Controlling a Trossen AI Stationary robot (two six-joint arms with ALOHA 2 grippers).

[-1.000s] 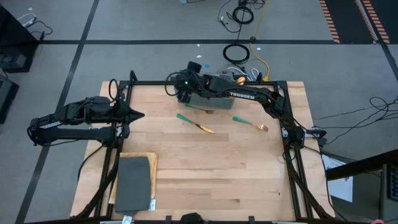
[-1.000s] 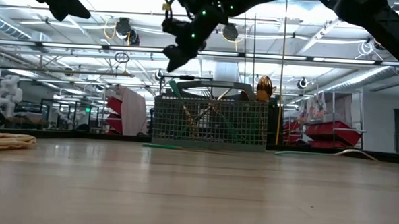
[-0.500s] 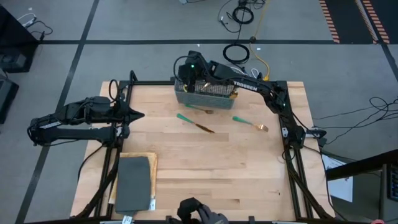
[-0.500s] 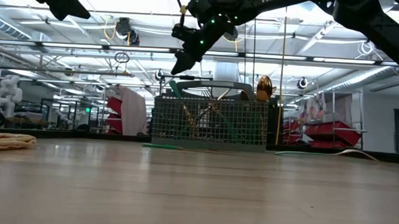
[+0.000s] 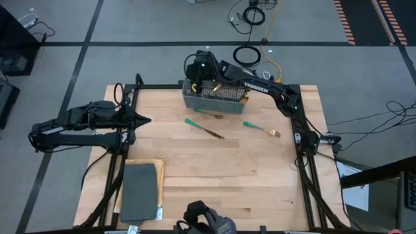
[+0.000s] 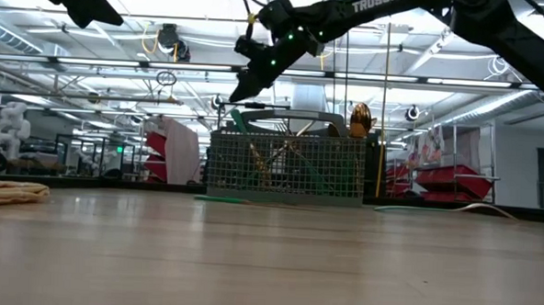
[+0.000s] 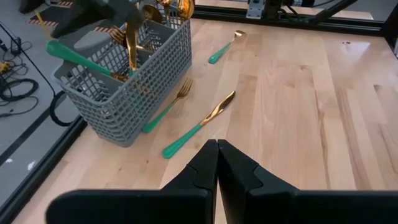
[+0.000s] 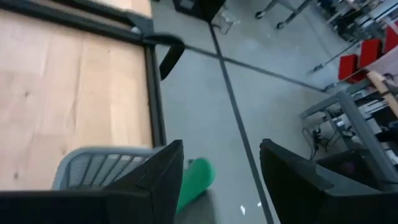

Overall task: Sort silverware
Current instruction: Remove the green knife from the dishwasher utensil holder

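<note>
Silverware (image 7: 199, 126): gold heads, teal handles

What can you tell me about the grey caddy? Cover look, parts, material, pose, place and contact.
The grey caddy is a box of open square mesh, plastic by its look, with a curved carry handle. It stands upright at the table's far edge. Gold-headed, teal-handled silverware sticks out of it. A fork lies against its base.

Knife (image 7: 200, 127): gold blade, teal handle; flat on the wood, just beside the caddy.
Fork (image 7: 168, 103): gold tines, teal handle; flat, just beside the caddy's edge.
Spoon (image 7: 223, 46): gold bowl, teal handle; flat, apart.
Remaining silverware (image 7: 127, 43): standing jumbled inside the caddy.
</note>
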